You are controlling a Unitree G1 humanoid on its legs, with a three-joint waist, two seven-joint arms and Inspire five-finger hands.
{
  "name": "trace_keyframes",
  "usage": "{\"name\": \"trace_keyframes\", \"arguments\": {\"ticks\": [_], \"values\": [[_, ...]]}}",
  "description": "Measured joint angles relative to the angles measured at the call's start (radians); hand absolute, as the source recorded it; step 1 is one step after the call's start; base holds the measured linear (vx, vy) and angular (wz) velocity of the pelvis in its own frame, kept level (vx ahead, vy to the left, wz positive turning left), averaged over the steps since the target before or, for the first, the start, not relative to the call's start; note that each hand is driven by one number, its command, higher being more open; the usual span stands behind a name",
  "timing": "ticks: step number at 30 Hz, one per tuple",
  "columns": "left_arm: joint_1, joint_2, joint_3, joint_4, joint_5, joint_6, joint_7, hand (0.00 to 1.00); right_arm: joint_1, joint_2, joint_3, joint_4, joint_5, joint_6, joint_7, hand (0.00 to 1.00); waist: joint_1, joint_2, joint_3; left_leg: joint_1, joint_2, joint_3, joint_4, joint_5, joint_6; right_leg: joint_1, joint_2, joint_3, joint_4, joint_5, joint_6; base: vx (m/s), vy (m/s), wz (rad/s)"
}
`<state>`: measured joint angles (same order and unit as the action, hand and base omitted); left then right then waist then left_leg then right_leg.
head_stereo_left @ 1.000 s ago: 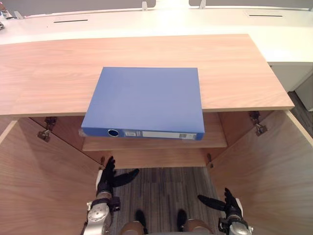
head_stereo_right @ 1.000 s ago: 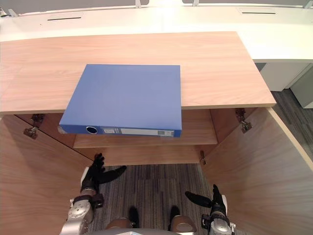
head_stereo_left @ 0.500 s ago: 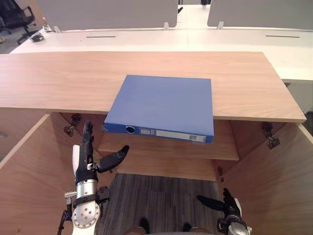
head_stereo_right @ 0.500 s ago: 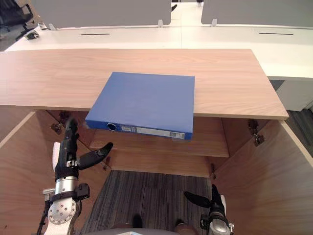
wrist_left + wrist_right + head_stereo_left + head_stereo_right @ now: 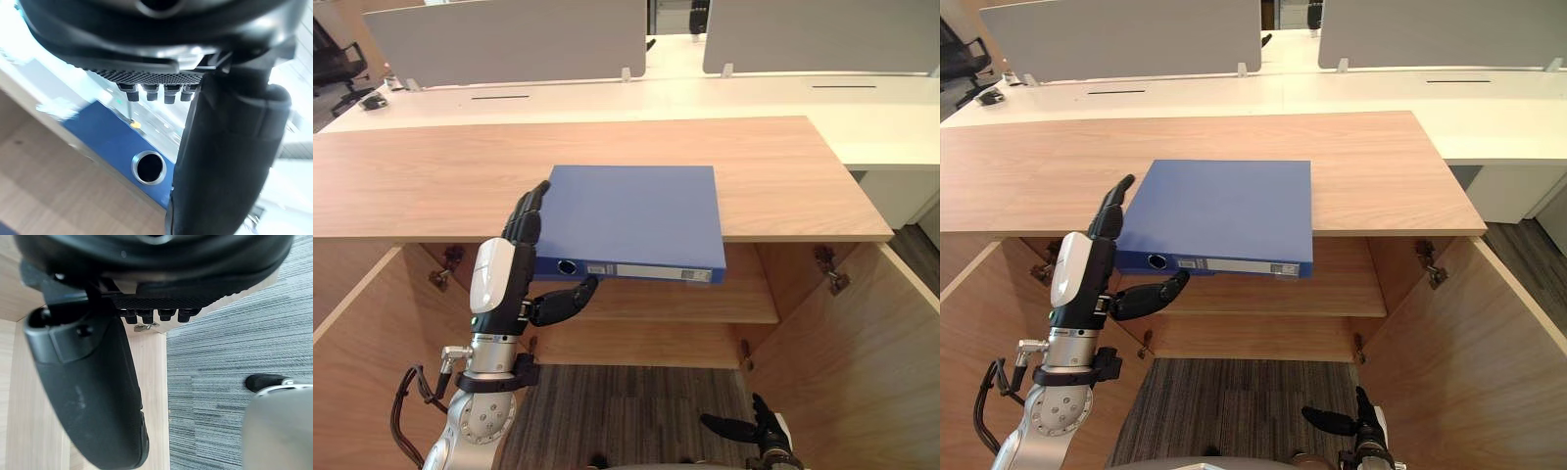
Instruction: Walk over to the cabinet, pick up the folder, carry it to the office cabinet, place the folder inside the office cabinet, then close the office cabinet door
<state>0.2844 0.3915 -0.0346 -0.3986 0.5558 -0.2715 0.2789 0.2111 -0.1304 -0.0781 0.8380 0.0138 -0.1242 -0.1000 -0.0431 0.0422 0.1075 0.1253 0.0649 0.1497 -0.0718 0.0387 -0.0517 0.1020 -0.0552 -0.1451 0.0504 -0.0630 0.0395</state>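
Stands at the cabinet (image 5: 411, 176), folder (image 5: 636, 211) flat on top, overhanging toward 6 o'clock. Holds left hand (image 5: 514, 264) spread wide at its 8 o'clock corner, right hand (image 5: 756, 431) slack at 5 o'clock; leaves pickup onward undone.

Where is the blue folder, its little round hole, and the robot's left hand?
blue folder (image 5: 631, 208), left eye view, middle of its top cover.
round hole (image 5: 148, 167), left wrist view, the ring on the folder's spine.
left hand (image 5: 497, 279), left eye view, the back of the hand.

Left hand (image 5: 504, 276) raised, spread, right hand (image 5: 759, 431) low
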Motion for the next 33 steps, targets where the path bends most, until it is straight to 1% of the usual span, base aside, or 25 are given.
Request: {"name": "trace_keyframes", "arguments": {"ticks": [3,4,5,9,13,18,20,22,24,25,26,28,29,31,32,33], "values": [[-0.064,0.063,-0.034,0.058,0.038,0.002,-0.018,1.0,0.002,-0.009,0.007,0.0,0.0,0.0,0.007,1.0,-0.007,0.001,-0.002,0.008,0.001,0.012,-0.015,0.003,0.001,-0.008,0.003,0.011,-0.005,0.004,-0.001,-0.01,-0.003,-0.13],[-0.069,0.069,-0.036,0.063,0.047,0.002,-0.023,1.0,0.001,-0.01,0.007,0.0,0.0,0.0,0.009,1.0,-0.01,0.001,-0.004,0.006,0.001,0.014,-0.016,0.003,0.001,-0.012,0.003,0.014,-0.006,0.004,-0.001,-0.01,0.007,-0.13],[-0.072,0.078,-0.039,0.067,0.059,0.002,-0.028,0.0,0.0,-0.01,0.007,0.0,0.0,0.0,0.011,1.0,-0.014,0.0,-0.005,0.004,0.001,0.02,-0.016,0.003,0.001,-0.016,0.003,0.02,-0.008,0.006,-0.001,0.01,0.013,-0.17],[-0.113,0.113,-0.041,0.101,0.13,0.008,-0.035,0.0,-0.003,-0.013,0.009,0.0,0.0,0.0,0.015,1.0,-0.025,0.001,-0.006,-0.002,-0.003,0.035,-0.016,-0.001,0.002,-0.017,0.004,0.034,-0.037,0.022,0.001,0.02,0.009,-0.12],[-0.158,0.12,-0.034,0.103,0.165,0.017,-0.031,0.0,-0.004,-0.014,0.009,0.0,0.001,0.0,0.017,1.0,-0.026,0.001,-0.014,-0.003,-0.006,0.044,-0.016,-0.007,0.004,-0.017,0.003,0.043,-0.052,0.03,0.003,0.02,0.005,-0.08],[-0.214,0.139,-0.022,0.086,0.205,0.01,-0.006,0.0,-0.008,-0.017,0.01,-0.005,0.001,0.0,0.018,1.0,-0.028,0.001,-0.027,-0.003,-0.008,0.055,-0.016,-0.01,0.007,-0.015,0.002,0.059,-0.071,0.043,0.005,-0.01,-0.001,-0.08],[-0.22,0.136,-0.01,0.081,0.207,0.007,-0.007,0.0,-0.006,-0.016,0.009,-0.02,0.005,0.0,0.017,1.0,-0.028,0.001,-0.027,-0.003,-0.008,0.063,-0.016,-0.01,0.006,-0.019,0.002,0.068,-0.072,0.046,0.006,-0.03,-0.005,-0.13],[-0.202,0.12,-0.011,0.074,0.183,0.007,-0.009,0.0,-0.002,-0.016,0.008,-0.06,0.01,0.0,0.016,1.0,-0.027,0.001,-0.027,-0.005,-0.007,0.078,-0.016,-0.012,0.006,-0.027,0.003,0.083,-0.072,0.05,0.006,-0.03,-0.001,-0.23],[-0.163,0.076,-0.015,0.036,0.155,0.004,-0.018,0.0,0.007,-0.013,0.004,-0.141,0.037,0.0,0.012,1.0,-0.028,0.0,-0.027,-0.009,-0.008,0.091,-0.016,-0.014,0.007,-0.034,0.003,0.094,-0.072,0.055,0.009,-0.01,0.001,-0.17],[-0.139,0.029,-0.028,-0.012,0.112,0.002,-0.028,0.0,0.03,-0.004,-0.005,-0.236,0.045,-0.001,0.01,1.0,-0.028,-0.001,-0.026,-0.011,-0.009,0.091,-0.016,-0.014,0.009,-0.036,0.002,0.096,-0.071,0.056,0.01,0.01,-0.001,-0.05],[-0.134,0.02,-0.033,-0.021,0.101,0.002,-0.031,0.0,0.035,-0.001,-0.007,-0.258,0.047,-0.001,0.009,1.0,-0.028,-0.001,-0.026,-0.011,-0.01,0.092,-0.016,-0.014,0.009,-0.036,0.002,0.096,-0.071,0.056,0.01,0.0,0.0,0.0],[-0.093,-0.031,-0.072,-0.084,0.032,-0.013,-0.056,0.0,0.058,0.028,-0.016,-0.416,0.085,-0.008,0.006,1.0,-0.028,-0.002,-0.026,-0.01,-0.01,0.096,-0.015,-0.016,0.011,-0.037,0.001,0.101,-0.071,0.057,0.01,0.0,-0.002,-0.05],[-0.086,-0.041,-0.082,-0.099,0.007,-0.016,-0.062,0.0,0.065,0.038,-0.019,-0.456,0.096,-0.014,0.006,1.0,-0.028,-0.002,-0.026,-0.01,-0.01,0.097,-0.015,-0.016,0.012,-0.037,0.002,0.101,-0.071,0.057,0.01,0.0,-0.009,-0.05],[-0.06,-0.085,-0.112,-0.16,-0.112,-0.033,-0.084,0.0,0.096,0.079,-0.025,-0.644,0.153,-0.026,0.012,1.0,-0.028,-0.003,-0.026,-0.007,-0.01,0.103,-0.015,-0.018,0.013,-0.038,0.003,0.108,-0.07,0.057,0.01,-0.01,-0.017,-0.07],[-0.057,-0.096,-0.118,-0.169,-0.157,-0.04,-0.089,0.0,0.106,0.088,-0.026,-0.69,0.169,-0.034,0.015,1.0,-0.028,-0.003,-0.026,-0.006,-0.01,0.104,-0.015,-0.019,0.014,-0.038,0.003,0.109,-0.07,0.057,0.01,-0.01,-0.015,-0.09],[-0.045,-0.115,-0.125,-0.194,-0.252,-0.044,-0.093,0.0,0.126,0.102,-0.027,-0.787,0.2,-0.045,0.019,1.0,-0.03,-0.004,-0.025,-0.005,-0.009,0.107,-0.015,-0.021,0.014,-0.038,0.003,0.113,-0.07,0.057,0.011,-0.01,-0.011,-0.08]]}}
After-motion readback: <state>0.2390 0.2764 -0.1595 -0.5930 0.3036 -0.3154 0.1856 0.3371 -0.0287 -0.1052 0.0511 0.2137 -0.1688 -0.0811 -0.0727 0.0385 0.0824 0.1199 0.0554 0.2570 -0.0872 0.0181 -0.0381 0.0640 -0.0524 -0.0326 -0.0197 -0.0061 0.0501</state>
